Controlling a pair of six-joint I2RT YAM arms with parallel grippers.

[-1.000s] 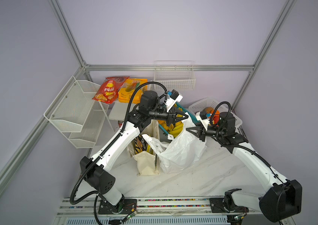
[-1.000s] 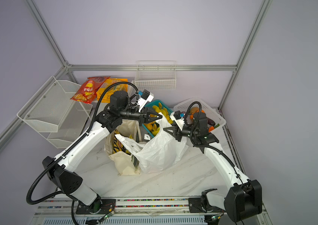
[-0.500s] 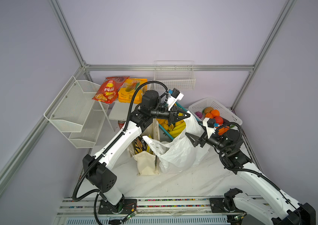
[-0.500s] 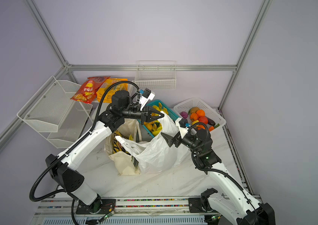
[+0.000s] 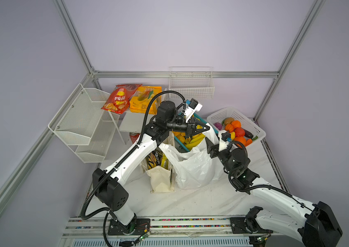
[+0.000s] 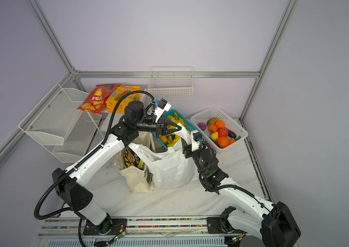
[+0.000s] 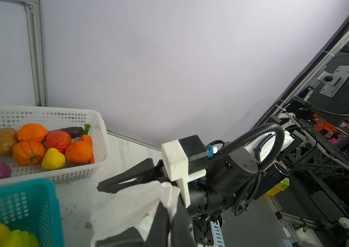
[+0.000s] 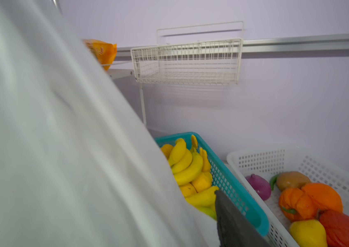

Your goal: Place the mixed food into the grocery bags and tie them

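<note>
1. The right arm has swung back off the white basket; the right gripper is now against the plastic carrier bag, and I cannot tell how far it is open
2. The left gripper is clamped on the bag's raised handle, above the bananas
3. The bag stands touching the canvas tote; it is probably light, limp and slippery, so pinch the bunched handle
</note>
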